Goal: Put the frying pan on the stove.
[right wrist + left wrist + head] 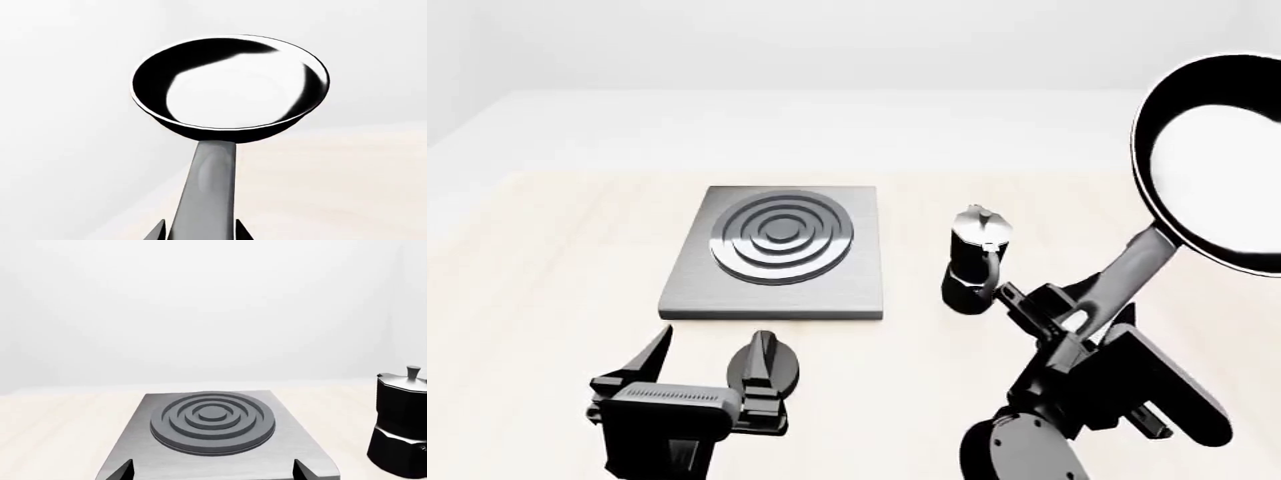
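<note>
In the left wrist view, the flat square grey metal stove (212,432) with raised dark concentric rings lies on the pale wooden bench (60,435). Two dark fingertips (120,471) of the left claw (212,472) show at the stove's near edge, spread wide and holding nothing. A small black-and-silver moka pot (400,425) stands beside the stove, apart from it. Behind is a plain white wall.

From the head view, the left claw (710,365) hovers released over the bench (547,260), just before the stove (778,252). The right arm reaches up and outward, its right claw (1081,325) clenched on the long handle of the round glossy black frying pan (1214,160), which is lifted high in the air, well apart from the stove, its bowl tilted toward the camera. The moka pot (974,260) stands between stove and right arm.

In the right wrist view, the frying pan (230,87) rises from the right claw (200,232), its shiny inside reflecting white, the bench (333,185) below.
</note>
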Controlling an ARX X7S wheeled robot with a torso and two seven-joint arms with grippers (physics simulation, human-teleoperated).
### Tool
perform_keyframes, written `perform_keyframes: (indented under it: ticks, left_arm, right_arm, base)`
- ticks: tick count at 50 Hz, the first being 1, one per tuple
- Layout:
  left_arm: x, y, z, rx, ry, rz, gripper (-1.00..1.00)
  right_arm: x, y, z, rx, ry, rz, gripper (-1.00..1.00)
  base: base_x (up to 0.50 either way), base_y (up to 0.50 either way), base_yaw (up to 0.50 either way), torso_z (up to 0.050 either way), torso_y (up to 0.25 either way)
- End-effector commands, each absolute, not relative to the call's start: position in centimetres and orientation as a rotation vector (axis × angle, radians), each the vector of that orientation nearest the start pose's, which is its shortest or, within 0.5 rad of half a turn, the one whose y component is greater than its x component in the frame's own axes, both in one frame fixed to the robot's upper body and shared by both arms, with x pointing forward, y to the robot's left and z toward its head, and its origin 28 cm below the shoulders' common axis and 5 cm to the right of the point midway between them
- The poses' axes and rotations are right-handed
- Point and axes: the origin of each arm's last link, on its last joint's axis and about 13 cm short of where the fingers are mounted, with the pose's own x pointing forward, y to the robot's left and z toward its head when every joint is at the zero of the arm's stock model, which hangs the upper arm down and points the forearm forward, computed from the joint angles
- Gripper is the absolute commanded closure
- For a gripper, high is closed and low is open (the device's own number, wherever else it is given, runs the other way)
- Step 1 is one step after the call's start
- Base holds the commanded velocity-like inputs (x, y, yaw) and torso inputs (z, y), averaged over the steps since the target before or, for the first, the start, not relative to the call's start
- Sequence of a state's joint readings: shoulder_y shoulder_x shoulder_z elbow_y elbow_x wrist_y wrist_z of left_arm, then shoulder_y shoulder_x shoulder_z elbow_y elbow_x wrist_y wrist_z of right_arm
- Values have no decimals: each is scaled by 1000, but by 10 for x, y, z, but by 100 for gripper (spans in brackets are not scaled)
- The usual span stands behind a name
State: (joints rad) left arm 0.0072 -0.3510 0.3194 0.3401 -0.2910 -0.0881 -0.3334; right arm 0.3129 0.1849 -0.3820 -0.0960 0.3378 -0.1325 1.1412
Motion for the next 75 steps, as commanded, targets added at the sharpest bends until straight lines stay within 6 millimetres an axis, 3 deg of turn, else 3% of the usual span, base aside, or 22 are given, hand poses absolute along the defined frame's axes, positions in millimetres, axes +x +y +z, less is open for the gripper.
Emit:
perform_keyframes:
  ticks: [1,21,46,55,62,75]
  left_arm:
    - [195,205,67,1,-129,-74,-100]
    - [195,205,65,1,-126,-72,-100]
    - [194,204,66,0,-131,-69,-100]
    - [194,204,68,1,-134,-70,-100]
    - [194,204,68,2,-135,-73,-100]
    - [194,204,70,2,-137,-71,-100]
  right_arm:
    - [264,-52,117,353,-375,-585,100]
    - [260,-44,122,376,-424,-386,100]
    - [258,-30,134,280,-427,52,100]
    - [261,-24,140,251,-333,146,100]
    - [263,-19,142,219,-357,194,100]
    - [269,-12,138,187,-285,315,100]
  base:
    - [0,0,0,0,0]
    - [0,0,0,0,2]
    - [0,0,0,1,2]
    - [0,0,0,0,1]
    - [0,0,0,1,3]
    - [0,0,0,0,2]
